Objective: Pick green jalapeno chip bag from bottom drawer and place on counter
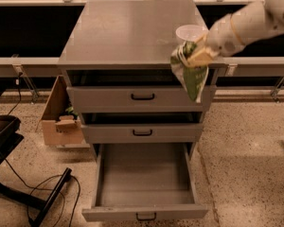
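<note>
At the near right edge of the desk [128, 32], the bag [193, 79] is held pinched in the end effector [199, 56], hanging down.

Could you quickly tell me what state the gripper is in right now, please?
Gripper: closed on the green jalapeno chip bag, held up at the front right edge of the counter.
</note>
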Available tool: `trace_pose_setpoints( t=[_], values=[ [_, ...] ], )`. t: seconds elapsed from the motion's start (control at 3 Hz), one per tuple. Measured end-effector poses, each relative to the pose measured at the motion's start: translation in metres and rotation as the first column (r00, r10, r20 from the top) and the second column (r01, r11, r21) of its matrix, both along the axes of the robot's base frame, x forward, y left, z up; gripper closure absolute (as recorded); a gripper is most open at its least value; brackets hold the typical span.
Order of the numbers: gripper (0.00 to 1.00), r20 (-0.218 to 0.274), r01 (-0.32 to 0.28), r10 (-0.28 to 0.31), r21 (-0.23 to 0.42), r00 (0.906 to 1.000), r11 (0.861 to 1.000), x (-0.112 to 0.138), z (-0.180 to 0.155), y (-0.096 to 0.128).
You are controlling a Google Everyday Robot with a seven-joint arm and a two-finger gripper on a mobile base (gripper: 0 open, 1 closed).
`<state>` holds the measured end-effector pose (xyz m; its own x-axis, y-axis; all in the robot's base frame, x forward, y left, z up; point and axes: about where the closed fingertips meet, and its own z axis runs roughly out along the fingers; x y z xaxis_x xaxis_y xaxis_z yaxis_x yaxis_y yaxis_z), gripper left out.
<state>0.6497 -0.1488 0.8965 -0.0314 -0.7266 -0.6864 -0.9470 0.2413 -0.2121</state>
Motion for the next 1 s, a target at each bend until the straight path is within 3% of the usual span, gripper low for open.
trace_pose_setpoints(
  t=[0.33,0.67,1.0],
  values=[
    [1.0,0.065,0.096,-0.101,0.087,0.9927,0.992,0.025,0.093,0.013],
    [1.0,0.086,0.195,-0.214,0.184,0.9731,0.963,0.058,0.146,0.035],
    [1.0,0.097,0.197,-0.231,0.273,0.968,0.942,0.096,0.182,0.102]
  ],
)
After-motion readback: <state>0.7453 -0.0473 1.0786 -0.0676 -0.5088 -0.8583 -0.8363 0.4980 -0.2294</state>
